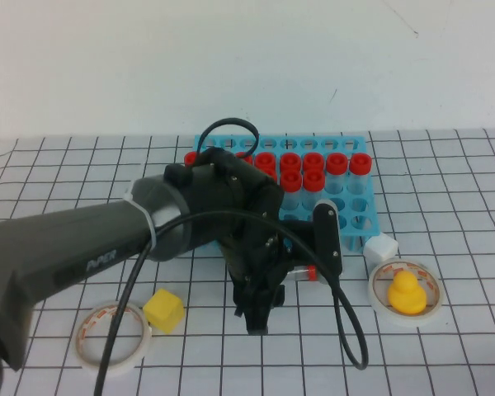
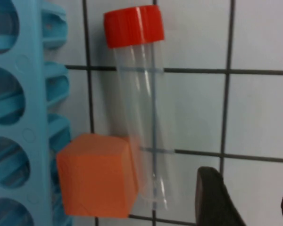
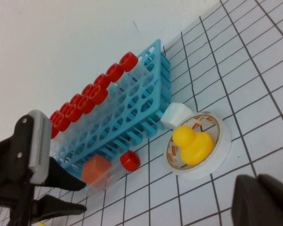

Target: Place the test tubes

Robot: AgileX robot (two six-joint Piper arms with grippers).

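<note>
A robot lab bench: gridded white tabletop (image 1: 445, 190), blue test-tube rack (image 1: 355, 219), capped tubes (image 1: 313, 162).

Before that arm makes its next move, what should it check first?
1. Left tool open, over the lying test tube: ok.
2. Tube's red cap on: ok.
3. Room around tube: not ok, orange cube sits against it.
4. Empty holes in blue rack: ok.
5. Right tool shut, parked away on the right side: ok.
6. Tube centred in left tool's grasp: cannot tell.
</note>
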